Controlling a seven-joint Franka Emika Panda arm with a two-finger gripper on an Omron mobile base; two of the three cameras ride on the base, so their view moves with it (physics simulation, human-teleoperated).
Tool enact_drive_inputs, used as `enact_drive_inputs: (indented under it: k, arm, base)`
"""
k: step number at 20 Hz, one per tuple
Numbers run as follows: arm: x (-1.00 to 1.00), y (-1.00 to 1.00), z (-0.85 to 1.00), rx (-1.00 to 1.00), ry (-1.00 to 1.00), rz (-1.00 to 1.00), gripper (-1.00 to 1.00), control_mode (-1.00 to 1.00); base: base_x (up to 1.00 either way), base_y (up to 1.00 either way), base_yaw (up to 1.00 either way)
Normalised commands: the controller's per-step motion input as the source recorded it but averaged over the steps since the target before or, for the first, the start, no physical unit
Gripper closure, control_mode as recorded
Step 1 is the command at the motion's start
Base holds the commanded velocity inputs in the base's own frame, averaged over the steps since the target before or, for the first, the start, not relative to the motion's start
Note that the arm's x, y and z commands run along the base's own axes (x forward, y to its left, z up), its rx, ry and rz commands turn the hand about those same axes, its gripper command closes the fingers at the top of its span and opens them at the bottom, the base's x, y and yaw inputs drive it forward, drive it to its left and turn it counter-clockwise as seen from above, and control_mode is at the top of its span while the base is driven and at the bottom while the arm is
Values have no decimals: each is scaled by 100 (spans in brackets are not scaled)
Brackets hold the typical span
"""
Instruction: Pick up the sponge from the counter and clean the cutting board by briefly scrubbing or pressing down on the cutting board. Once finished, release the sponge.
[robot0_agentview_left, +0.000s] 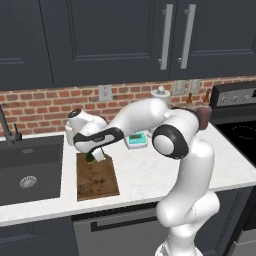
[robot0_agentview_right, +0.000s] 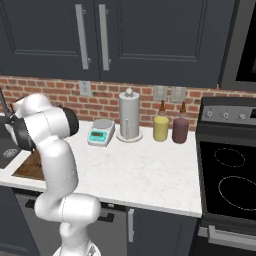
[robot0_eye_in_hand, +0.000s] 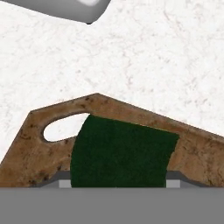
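My gripper (robot0_agentview_left: 95, 155) is shut on the sponge (robot0_agentview_left: 90, 158), a small dark green block low over the far end of the cutting board (robot0_agentview_left: 97, 181). In the hand view the sponge's green top (robot0_eye_in_hand: 122, 151) sits between my fingertips and covers part of the brown mottled board (robot0_eye_in_hand: 197, 151), right beside its pale oval handle hole. Whether the sponge presses on the wood or hovers just above it, I cannot tell. The white veined counter (robot0_eye_in_hand: 140, 57) spreads beyond the board. From the right base view my own arm hides the hand, and one corner of the board (robot0_agentview_right: 30, 168) peeks out.
The dark sink (robot0_agentview_left: 30, 170) with its faucet (robot0_agentview_left: 7, 127) lies just left of the board. A white scale (robot0_agentview_left: 136, 141) stands behind it. Further right are a paper towel holder (robot0_agentview_right: 129, 116), two bottles (robot0_agentview_right: 160, 127), and the black stove (robot0_agentview_right: 230, 170).
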Motion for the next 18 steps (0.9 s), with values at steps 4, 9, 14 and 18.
enact_drive_inputs:
  k: [4,9,14,18]
  arm:
    - [0,55,-12,-12,-6,-6,100,-100]
    - [1,42,-29,-9,-5,-6,100,-100]
    - [0,21,-50,-7,-5,-5,100,-100]
    - [0,5,-61,-4,-8,-4,100,-100]
  base:
    - [0,0,0]
    - [0,0,0]
    - [0,0,0]
    - [0,0,0]
